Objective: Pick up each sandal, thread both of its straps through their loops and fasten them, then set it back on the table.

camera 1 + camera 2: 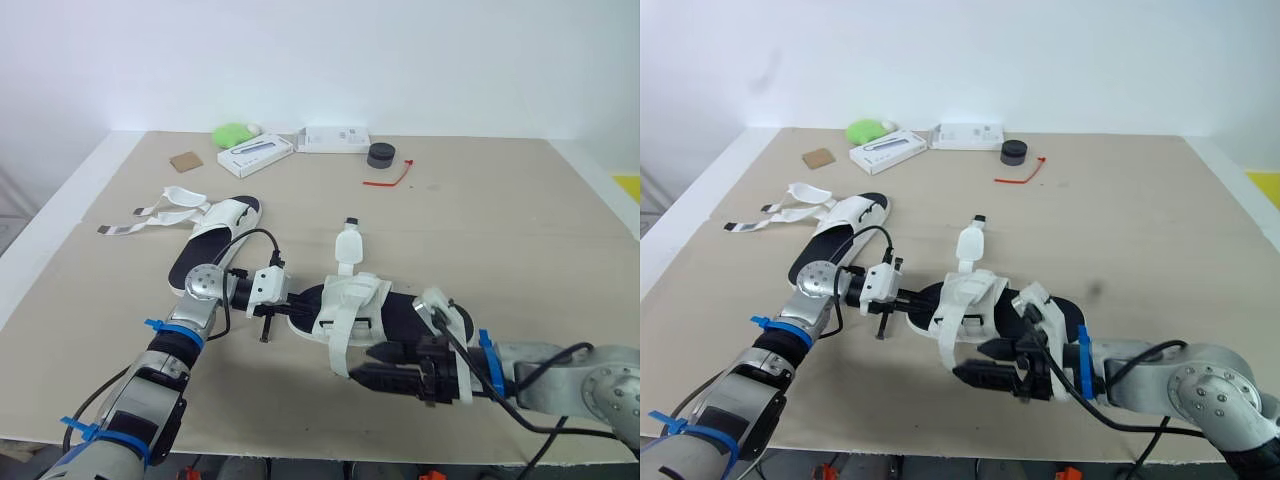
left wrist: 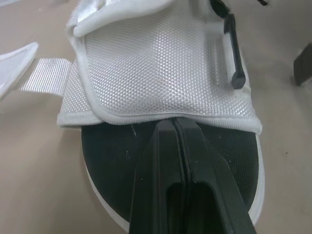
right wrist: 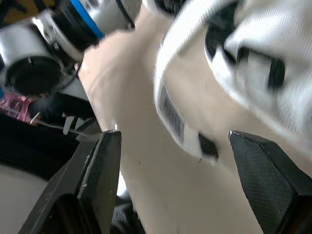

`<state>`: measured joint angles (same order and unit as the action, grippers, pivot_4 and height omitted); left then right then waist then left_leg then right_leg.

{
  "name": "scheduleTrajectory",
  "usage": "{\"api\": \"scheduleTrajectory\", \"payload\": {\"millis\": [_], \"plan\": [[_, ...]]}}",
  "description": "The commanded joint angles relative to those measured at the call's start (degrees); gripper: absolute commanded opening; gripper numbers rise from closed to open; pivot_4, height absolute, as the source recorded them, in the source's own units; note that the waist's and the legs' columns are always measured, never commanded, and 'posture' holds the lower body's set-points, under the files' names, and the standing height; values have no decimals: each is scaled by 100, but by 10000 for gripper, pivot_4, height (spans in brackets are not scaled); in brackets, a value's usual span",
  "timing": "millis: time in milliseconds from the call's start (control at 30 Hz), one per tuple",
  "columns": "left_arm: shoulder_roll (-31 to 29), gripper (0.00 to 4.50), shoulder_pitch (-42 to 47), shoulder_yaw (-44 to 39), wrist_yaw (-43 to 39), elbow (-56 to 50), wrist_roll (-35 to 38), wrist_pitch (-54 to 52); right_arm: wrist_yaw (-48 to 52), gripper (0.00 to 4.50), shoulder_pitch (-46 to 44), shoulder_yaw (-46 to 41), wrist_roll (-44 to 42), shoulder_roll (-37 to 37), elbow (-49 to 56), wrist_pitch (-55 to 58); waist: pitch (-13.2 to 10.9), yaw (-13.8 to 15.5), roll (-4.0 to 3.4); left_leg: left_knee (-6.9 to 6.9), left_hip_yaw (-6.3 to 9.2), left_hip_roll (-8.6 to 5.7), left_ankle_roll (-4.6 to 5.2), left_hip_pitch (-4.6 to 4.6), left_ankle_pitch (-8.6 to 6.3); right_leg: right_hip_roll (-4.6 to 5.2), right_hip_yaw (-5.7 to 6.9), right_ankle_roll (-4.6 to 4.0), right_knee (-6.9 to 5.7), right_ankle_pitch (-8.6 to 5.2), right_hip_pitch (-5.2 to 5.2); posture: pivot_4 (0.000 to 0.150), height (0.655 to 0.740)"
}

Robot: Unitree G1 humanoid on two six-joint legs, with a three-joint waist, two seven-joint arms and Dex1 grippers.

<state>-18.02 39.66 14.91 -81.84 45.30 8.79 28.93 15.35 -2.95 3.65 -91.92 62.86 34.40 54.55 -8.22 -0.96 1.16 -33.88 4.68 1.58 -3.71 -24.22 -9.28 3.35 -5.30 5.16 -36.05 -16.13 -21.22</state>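
Note:
One white sandal with a black footbed (image 1: 372, 310) lies at the middle of the table. Its ankle strap (image 1: 348, 245) sticks out toward the back and another strap (image 1: 335, 352) hangs loose off the near side. My left gripper (image 1: 296, 304) is shut, its tips (image 2: 175, 141) resting over the toe end of the footbed just before the white front flap (image 2: 161, 63). My right gripper (image 1: 372, 366) is open at the near side of this sandal, and the loose strap (image 3: 183, 122) hangs between its fingers (image 3: 100, 180). A second sandal (image 1: 216, 234) lies to the back left with its straps (image 1: 150, 215) spread open.
Along the far edge sit a green object (image 1: 233, 133), two white boxes (image 1: 256, 154) (image 1: 334, 139), a black round item (image 1: 380, 155), a red tie (image 1: 391, 176) and a brown square (image 1: 186, 161). The table's near edge (image 1: 330, 450) runs just below my right gripper.

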Motion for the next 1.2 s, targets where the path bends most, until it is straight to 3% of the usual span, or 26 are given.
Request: {"api": "scheduleTrajectory", "payload": {"millis": [33, 233, 633, 1067, 1167, 1200], "plan": [[-183, 0, -317, 526, 124, 589, -868, -197, 485, 38087, 187, -559, -135, 150, -40, 154, 0, -14, 0, -1, 0, 0, 0, 0, 0, 0, 0, 0, 0, 0, 1, 1500, 7400], [-165, 0, -328, 562, 156, 571, -859, -234, 262, 38087, -305, -67, 369, -331, -78, 297, 0, -26, 2, -8, -2, 9, 0, 2, 0, 3, 6, -1, 1, -1, -1, 1500, 7400], [-263, 0, -318, 641, 229, 209, -946, -335, -578, 38087, -1561, 590, 292, -1149, -522, 1005, 18, -15, -23, -8, -6, 13, 14, -8, 10, 6, 20, -8, -1, 2, -4, 1500, 7400], [-280, 0, -581, 547, 284, -423, -631, -1094, -1198, 38087, -1750, 688, -89, -1540, -737, 1326, 18, -11, -18, -8, 10, 10, 15, -23, 10, 9, 37, -9, -1, 3, -4, 1500, 7400], [-316, 0, -655, 521, 271, -468, -604, -1200, -1271, 29620, -1692, 696, 183, -1573, -846, 1363, 19, -13, -18, -8, 11, 10, 14, -25, 9, 9, 38, -9, -1, 3, -5, 1500, 7400], [-327, 0, -633, 501, 272, -467, -595, -1231, -1258, 24175, -1683, 672, 247, -1586, -926, 1369, 19, -13, -17, -6, 11, 11, 14, -25, 9, 8, 39, -9, -1, 3, -6, 1500, 7400]]}}
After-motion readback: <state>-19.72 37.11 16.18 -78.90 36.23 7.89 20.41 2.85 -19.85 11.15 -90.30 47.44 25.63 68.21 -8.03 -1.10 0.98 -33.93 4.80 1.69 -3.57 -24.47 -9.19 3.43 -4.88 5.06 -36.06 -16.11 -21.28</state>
